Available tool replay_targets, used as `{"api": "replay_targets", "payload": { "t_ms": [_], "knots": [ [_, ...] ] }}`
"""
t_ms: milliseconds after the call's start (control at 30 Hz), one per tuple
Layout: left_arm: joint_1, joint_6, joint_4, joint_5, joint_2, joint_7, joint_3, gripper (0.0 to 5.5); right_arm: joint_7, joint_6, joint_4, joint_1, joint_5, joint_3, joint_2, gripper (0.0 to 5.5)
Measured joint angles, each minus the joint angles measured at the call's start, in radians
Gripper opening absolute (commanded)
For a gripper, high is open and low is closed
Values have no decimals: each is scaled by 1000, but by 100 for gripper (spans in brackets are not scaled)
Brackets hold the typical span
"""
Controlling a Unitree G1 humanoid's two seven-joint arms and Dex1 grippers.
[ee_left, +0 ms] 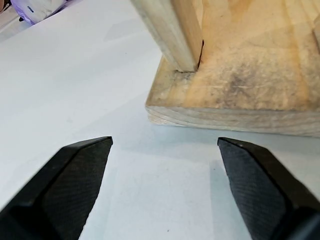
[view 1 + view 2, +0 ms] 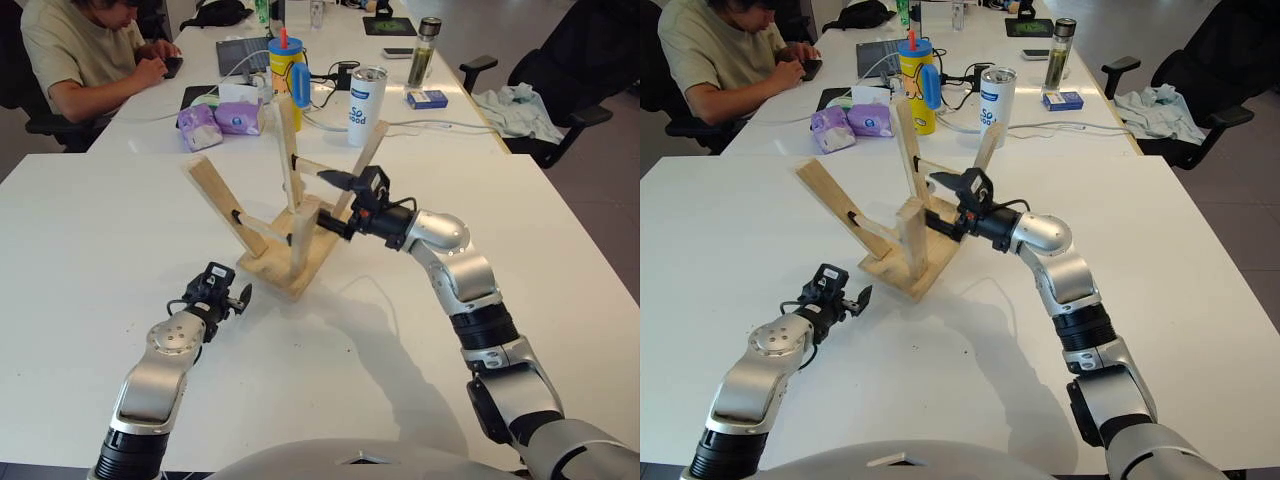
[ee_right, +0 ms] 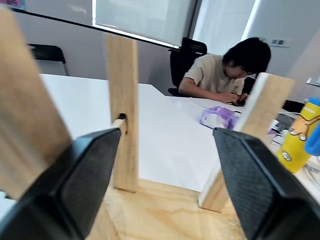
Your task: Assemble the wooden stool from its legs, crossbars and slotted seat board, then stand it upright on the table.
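Left gripper [image 2: 236,298], lower left, gapes wide just beside the upside-down stool [image 2: 285,265]; right gripper [image 2: 333,203], also released, sits between its raised legs [image 2: 290,150].

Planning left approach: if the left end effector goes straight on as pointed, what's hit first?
Probably the near edge of the seat board, beside where a leg enters it. The left end effector is open; only bare table lies between.

Pale, grained wooden stool [image 2: 285,268]; white table [image 2: 100,250]; left end effector [image 1: 165,142] black, pads [image 1: 75,190] finely textured.
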Motion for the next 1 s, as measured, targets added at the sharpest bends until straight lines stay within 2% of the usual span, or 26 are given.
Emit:
{"api": "replay_targets", "payload": {
  "t_ms": [367,533,600,700,800,967,1000],
  "knots": [
    [-42,-65,103,31,-46,73,2,392,-129,112,-129,106,-30,106,136,344],
    [-46,-68,107,40,-59,89,3,392,-230,277,-215,170,-24,98,155,344],
    [-44,-68,104,41,-64,100,6,392,-263,412,-294,243,69,59,161,344],
    [-28,-76,80,41,-76,127,16,392,-293,639,-392,345,327,-49,202,344],
    [3,-90,42,50,-102,161,32,392,-269,784,-499,431,461,-98,125,344],
    [60,-92,-14,51,-108,175,41,392,-265,743,-505,540,313,-97,-98,344],
    [76,-92,-21,51,-108,174,41,392,-278,703,-491,566,276,-116,-116,325]
  ]
}}
